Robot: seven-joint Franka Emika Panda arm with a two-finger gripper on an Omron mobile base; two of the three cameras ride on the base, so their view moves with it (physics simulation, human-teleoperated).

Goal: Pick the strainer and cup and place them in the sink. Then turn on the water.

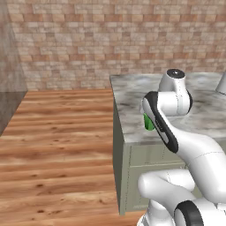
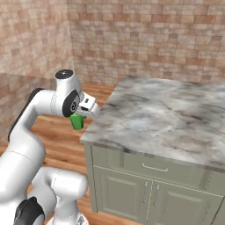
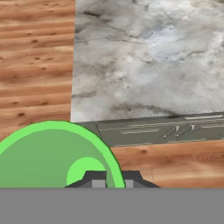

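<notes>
The bright green cup [image 2: 78, 122] hangs under my gripper [image 2: 79, 116], just off the left end of the marble counter [image 2: 167, 118], above the wooden floor. In the hand view I look down into the cup [image 3: 48, 157], and my gripper [image 3: 113, 178] is shut on its rim, one fingertip inside and one outside. From the left base camera only a sliver of the cup [image 1: 148, 123] peeks out behind my forearm, near the counter's front edge. The strainer, the sink and the water faucet are out of view.
The counter [image 1: 132, 110] stands on grey-green cabinets [image 2: 132, 193] with drawers and doors. Wooden floor [image 1: 57, 141] spreads to the left, and brick walls close the back. A pale shape [image 1: 222, 84] is cut off at the right edge.
</notes>
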